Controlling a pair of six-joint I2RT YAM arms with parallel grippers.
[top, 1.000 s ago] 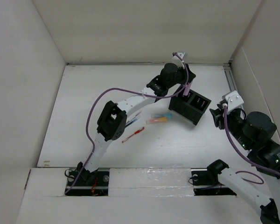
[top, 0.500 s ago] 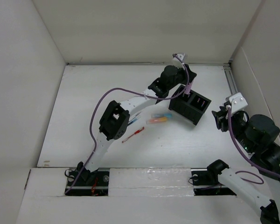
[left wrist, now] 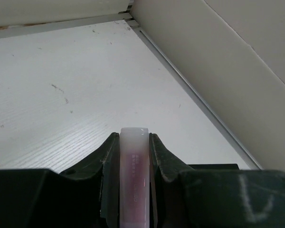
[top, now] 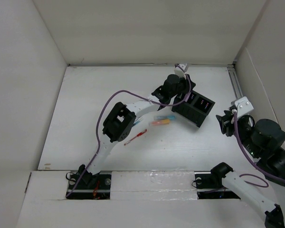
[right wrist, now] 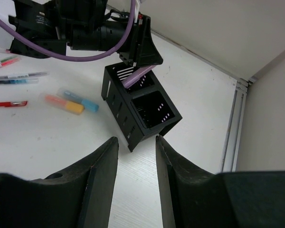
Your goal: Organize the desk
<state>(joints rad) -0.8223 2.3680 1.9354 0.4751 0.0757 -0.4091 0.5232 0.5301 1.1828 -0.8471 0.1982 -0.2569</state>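
**Marker going into the organizer**

Midway through tidying the desk (top: 76, 95), by the look of it: putting one loose item away. Holding a pale purple marker (left wrist: 133, 190) in the left gripper (left wrist: 133, 137), fingers narrowed and pressed against both its sides. Poised over the black organizer (right wrist: 140, 107), toward the far right of the desk. Marker tilted, with its lower end poking into the compartment nearest that gripper. Depth of the tip inside: hidden, so impossible to say.

Off to the right and well apart from the work: the right gripper (right wrist: 135, 139), fingers partly open with nothing between them, looking down on the organizer from the near side.

Lying out on the desk just left of the organizer:
- an orange marker (right wrist: 61, 102) and a blue marker (right wrist: 88, 104), side by side
- a red pen (right wrist: 9, 103), nearer the arm bases
- a few thin pens (right wrist: 16, 78), partly under the left arm in the overhead view

Next, probably: straighten the marker enough to clear the compartment wall and lower it. Then spread the fingers and lift straight up, without dragging the organizer along. After that, likely on to the orange and blue markers. Worth watching: a light-looking box, perhaps easy to slide or tip with a nudge from the fingers.
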